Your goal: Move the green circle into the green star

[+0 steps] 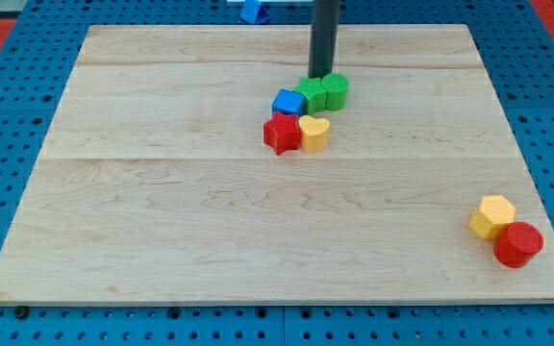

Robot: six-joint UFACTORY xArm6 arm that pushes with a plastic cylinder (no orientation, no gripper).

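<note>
The green circle (336,90) sits on the wooden board (162,211) just above centre, touching the green star (313,94) on its left. My tip (322,75) rests just behind the two green blocks, at the seam between them. A blue block (288,102) touches the green star's lower left. A red star (281,133) and a yellow heart (314,133) lie side by side just below.
A yellow hexagon (491,215) and a red circle (518,244) sit together near the board's lower right corner. A blue object (252,11) lies off the board at the view's top. Blue pegboard (8,192) surrounds the board.
</note>
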